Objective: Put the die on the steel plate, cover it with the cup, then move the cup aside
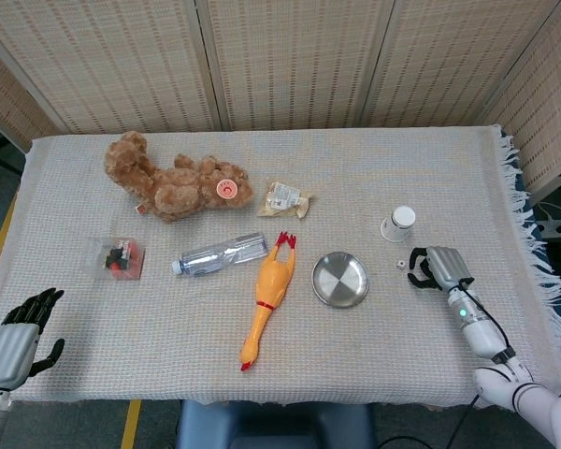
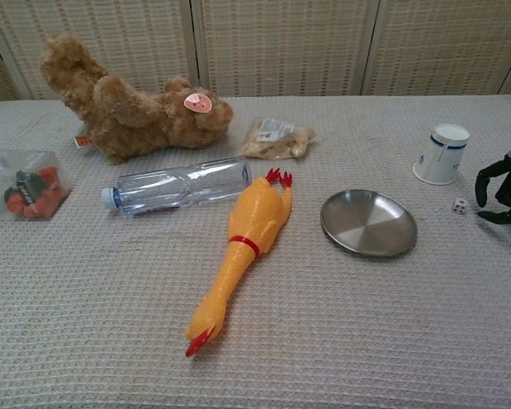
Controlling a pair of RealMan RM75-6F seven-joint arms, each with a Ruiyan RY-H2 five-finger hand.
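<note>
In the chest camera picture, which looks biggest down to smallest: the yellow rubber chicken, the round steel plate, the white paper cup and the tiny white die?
1. Yellow rubber chicken, by far the longest.
2. Round steel plate.
3. White paper cup, standing upside down; it sits a little farther back, but is clearly smaller than the plate.
4. Tiny white die.
</note>
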